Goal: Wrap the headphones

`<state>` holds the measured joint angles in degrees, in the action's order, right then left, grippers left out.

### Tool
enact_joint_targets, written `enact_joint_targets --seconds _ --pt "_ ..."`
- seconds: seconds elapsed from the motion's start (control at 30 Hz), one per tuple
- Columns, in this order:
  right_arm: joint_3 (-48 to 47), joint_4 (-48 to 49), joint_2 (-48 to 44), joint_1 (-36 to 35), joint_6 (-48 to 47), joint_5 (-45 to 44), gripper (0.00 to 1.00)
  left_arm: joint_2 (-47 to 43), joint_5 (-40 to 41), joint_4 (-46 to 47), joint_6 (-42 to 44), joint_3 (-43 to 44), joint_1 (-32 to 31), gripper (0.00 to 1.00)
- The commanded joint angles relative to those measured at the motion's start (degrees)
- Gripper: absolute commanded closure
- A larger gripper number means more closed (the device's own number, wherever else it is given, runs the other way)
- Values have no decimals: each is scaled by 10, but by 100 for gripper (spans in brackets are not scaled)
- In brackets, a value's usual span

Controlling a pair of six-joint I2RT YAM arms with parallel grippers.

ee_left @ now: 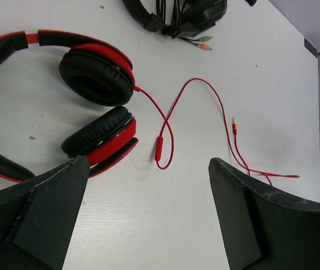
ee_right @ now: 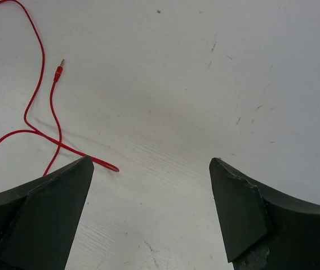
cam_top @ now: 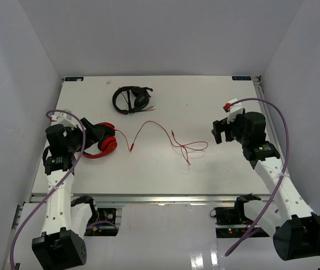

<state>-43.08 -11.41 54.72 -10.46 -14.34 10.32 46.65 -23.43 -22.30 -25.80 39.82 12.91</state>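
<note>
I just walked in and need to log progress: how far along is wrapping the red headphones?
Nothing looks done: the cable lies uncoiled across the table, its plug loose. Nothing is in hand: the left fingers hover open beside the headphones, the right fingers open near the plug. All the winding is left.

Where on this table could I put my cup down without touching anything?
Bare table lies at the far right, between the black headphones and the right tool; also the strip between the red cable and the near edge. Crowded: the left, around the red headphones and left tool, and the cable-strewn middle.
</note>
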Motion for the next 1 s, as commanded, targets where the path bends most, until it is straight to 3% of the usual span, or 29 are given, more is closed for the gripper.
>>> enact_joint_targets --seconds 0.0,0.07,0.13,0.3,0.47,0.6,0.73,0.97 --pt "10 26 -23 3 20 -5 10 -4 -10 -13 -16 -10 1 2" --pt "15 11 -24 3 -49 43 10 4 30 -22 -23 -7 1 2" --pt "21 -27 -15 3 -133 147 10 12 72 -34 -33 -3 1 2" --pt "63 -33 15 3 -187 333 10 38 157 -65 -41 7 1 2" --pt "101 -28 3 4 -232 377 10 71 245 -74 -39 7 2 2" --pt "105 -16 -3 4 -225 363 10 137 313 -66 -44 14 2 2" --pt "99 -18 -4 4 -224 326 10 253 331 -65 -38 60 5 2" --pt "95 -29 -20 4 -234 326 10 374 325 -65 12 133 13 4"
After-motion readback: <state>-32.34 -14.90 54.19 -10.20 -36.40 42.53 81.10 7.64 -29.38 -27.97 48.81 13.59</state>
